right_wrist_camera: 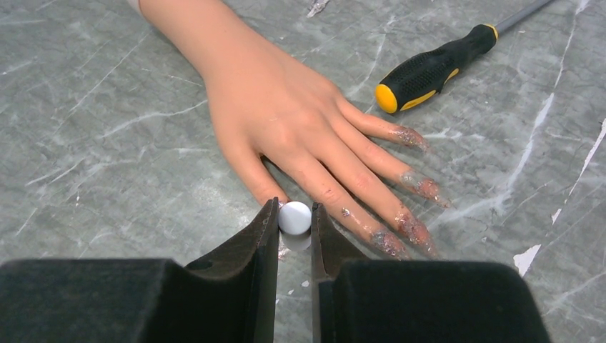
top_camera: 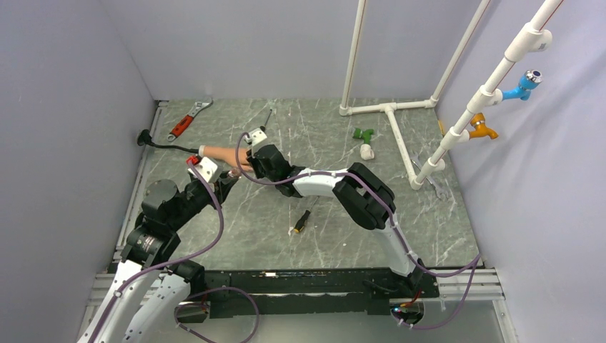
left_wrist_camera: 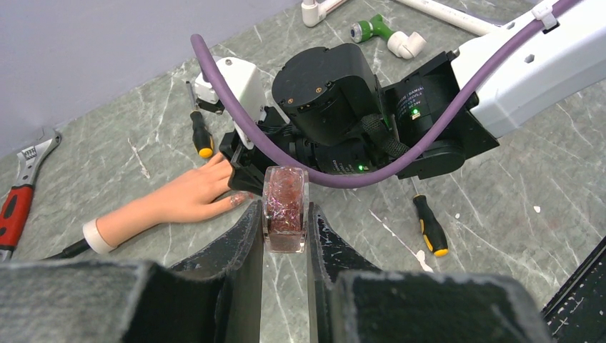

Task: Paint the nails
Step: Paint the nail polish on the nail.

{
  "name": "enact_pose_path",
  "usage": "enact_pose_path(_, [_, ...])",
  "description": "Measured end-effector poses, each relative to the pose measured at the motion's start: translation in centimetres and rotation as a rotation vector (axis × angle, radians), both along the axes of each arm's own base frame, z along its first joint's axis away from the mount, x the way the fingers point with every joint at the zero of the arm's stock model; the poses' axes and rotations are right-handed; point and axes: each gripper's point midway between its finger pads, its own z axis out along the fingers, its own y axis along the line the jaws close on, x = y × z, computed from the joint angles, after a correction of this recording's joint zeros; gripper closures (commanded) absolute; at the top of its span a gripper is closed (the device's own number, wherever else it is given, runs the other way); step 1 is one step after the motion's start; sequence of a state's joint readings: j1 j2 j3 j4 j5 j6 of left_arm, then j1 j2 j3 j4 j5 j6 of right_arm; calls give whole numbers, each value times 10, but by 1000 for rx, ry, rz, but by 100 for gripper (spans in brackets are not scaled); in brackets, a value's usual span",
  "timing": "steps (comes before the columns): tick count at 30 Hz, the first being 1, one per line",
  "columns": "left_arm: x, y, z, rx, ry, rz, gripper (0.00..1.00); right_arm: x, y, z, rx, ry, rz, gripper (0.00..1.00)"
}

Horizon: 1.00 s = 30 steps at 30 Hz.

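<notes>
My left gripper (left_wrist_camera: pixel 284 214) clamps the polish bottle (left_wrist_camera: pixel 284 196) for dipping; the right gripper (right_wrist_camera: pixel 294 207), at the mannequin hand's (right_wrist_camera: pixel 279 114) three o'clock, pinches, probably, a brush cap (right_wrist_camera: pixel 294 218) for the nails (right_wrist_camera: pixel 427 189).

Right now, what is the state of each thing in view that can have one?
left end effector: shut on the polish bottle
polish bottle: gripped, glittery polish inside
right end effector: shut on the white knob
white knob: gripped, beside the thumb
mannequin hand: lying palm down, fingers spread
nails: four show glittery polish; thumb's hidden
</notes>
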<state>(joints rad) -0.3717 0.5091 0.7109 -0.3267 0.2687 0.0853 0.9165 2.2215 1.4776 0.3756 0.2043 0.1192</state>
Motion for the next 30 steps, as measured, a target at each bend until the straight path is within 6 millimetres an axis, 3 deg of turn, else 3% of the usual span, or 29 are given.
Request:
enact_pose_path(10, [0, 0, 0, 1, 1, 0, 100, 1, 1, 2, 3, -2, 0, 100])
enact_pose_path(24, [0, 0, 0, 1, 1, 2, 100, 8, 12, 23, 44, -31, 5, 100])
enact_pose_path(30, [1, 0, 0, 1, 1, 3, 100, 9, 13, 21, 43, -29, 7, 100])
